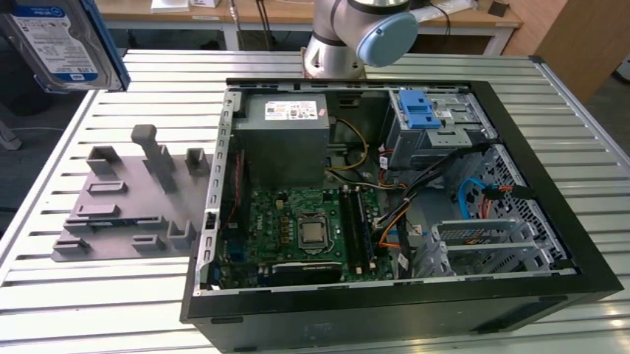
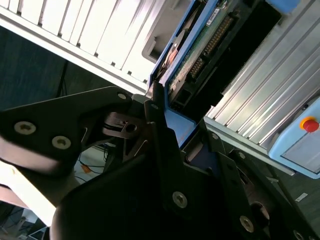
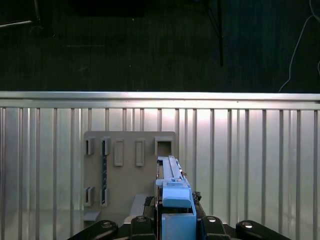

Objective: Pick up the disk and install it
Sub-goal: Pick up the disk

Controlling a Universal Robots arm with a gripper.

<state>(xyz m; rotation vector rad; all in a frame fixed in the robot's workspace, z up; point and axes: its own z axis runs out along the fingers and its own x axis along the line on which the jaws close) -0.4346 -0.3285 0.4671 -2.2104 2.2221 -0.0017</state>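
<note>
I see the slatted bench (image 1: 99,295) carrying the open computer case (image 1: 394,324). Inside the case sit a motherboard (image 1: 295,221), a grey power supply (image 1: 285,140) and a drive cage with a blue latch (image 1: 433,122). Beside the case lies a grey holder plate (image 1: 118,214). The disk (image 1: 64,44) hangs in the air on that plate's side, well apart from the case, and my jaws are clamped on its edge.
</note>
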